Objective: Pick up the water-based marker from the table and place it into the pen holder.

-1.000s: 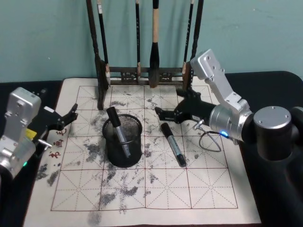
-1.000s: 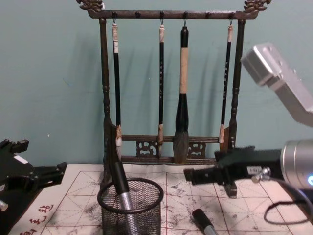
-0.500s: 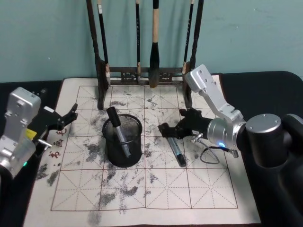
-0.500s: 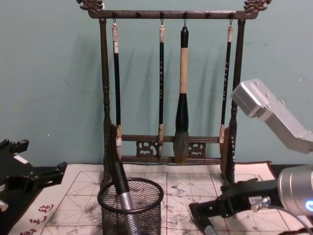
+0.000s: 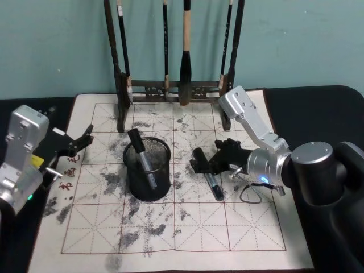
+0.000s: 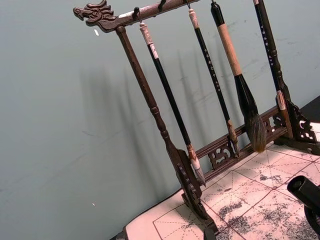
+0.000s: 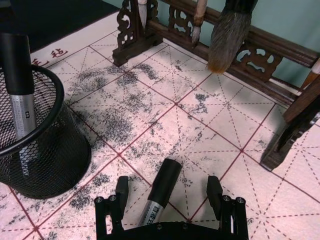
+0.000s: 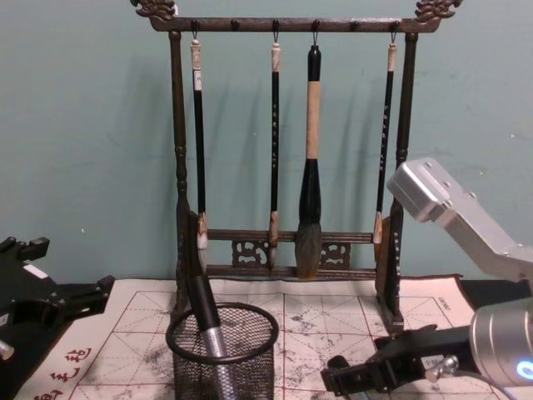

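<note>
Grasp not yet made | right gripper (image 7: 167, 190) is held low over water-based marker (image 5: 215, 186) — jaws spread wide astride its capped end, nothing clamped | marker is laid flat on table (image 5: 199, 227), just right of pen holder (image 5: 149, 185) | lift and drop-in are left — left gripper (image 5: 79, 142) is parked at table's left edge

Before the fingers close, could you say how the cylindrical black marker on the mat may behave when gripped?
The cylindrical black marker lies flat on the cream felt mat, so it may roll if nudged sideways. It looks rigid and light; the open fingers of the right gripper straddle it.
</note>
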